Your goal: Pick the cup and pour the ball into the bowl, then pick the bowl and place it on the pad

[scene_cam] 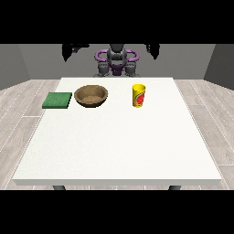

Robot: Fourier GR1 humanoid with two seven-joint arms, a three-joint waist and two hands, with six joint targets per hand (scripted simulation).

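A yellow cup (pixel 139 95) with a red label stands upright on the white table (pixel 119 146), right of centre at the far side. I cannot see a ball inside it from here. A brown bowl (pixel 91 96) sits to the cup's left, and a flat green pad (pixel 57 100) lies left of the bowl near the table's edge. Both hands are raised high beside the robot's torso (pixel 116 61), far from the objects. The hand at the view's left (pixel 73 49) and the hand at the view's right (pixel 153 49) hold nothing, and their fingers look relaxed.
Wide bare table surface stretches from the three objects to the near edge. Wooden floor surrounds the table on all sides.
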